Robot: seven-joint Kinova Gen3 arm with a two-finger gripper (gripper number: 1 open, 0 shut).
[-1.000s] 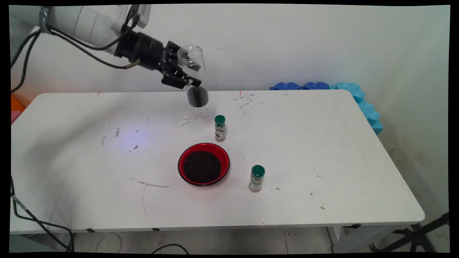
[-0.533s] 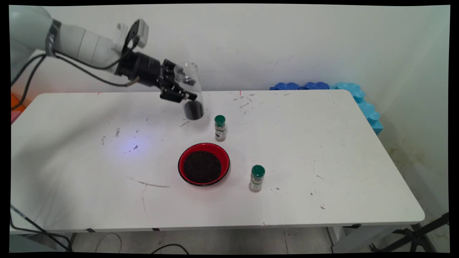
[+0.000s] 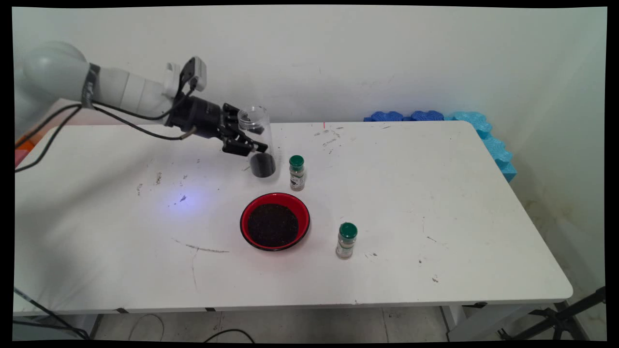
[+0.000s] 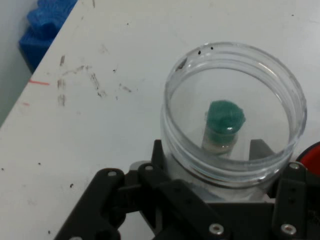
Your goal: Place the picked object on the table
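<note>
My gripper [image 3: 249, 142] is shut on a clear plastic jar [image 3: 258, 142] with an open mouth and a little dark stuff at its bottom. The jar stands upright, its base at or just above the table [image 3: 435, 203], left of a green-capped spice bottle [image 3: 296, 172]. In the hand view the jar [image 4: 232, 112] sits between my fingers [image 4: 257, 150], and the green-capped bottle [image 4: 225, 122] shows through its wall. A red bowl [image 3: 274, 221] full of dark grains lies in front of the jar.
A second green-capped spice bottle [image 3: 346, 240] stands right of the bowl. Blue foam pieces [image 3: 435, 117] lie along the table's far right corner. The red bowl's rim [image 4: 312, 155] shows at the hand view's right edge.
The arm has come down and slightly nearer with the jar held, from high above the table's far side to table level beside the spice bottle.
</note>
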